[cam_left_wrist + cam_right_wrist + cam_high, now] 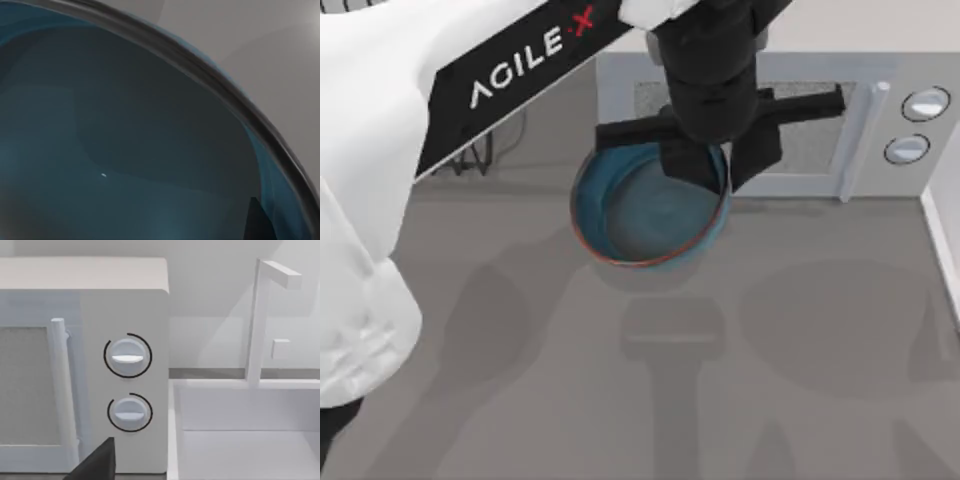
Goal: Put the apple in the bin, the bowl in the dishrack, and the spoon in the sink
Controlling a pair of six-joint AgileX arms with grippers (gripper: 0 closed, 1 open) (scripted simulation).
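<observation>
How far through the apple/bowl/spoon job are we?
The apple and spoon look finished. In hand: the left gripper is at the far rim of the bowl, in front of the microwave; the left wrist view looks into its blue inside. Left: get the bowl to the dishrack. The sink sits beside the microwave.

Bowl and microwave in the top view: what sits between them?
The left end effector, over the bowl's far rim in front of the microwave door. No other object lies between them in the top view.
</observation>
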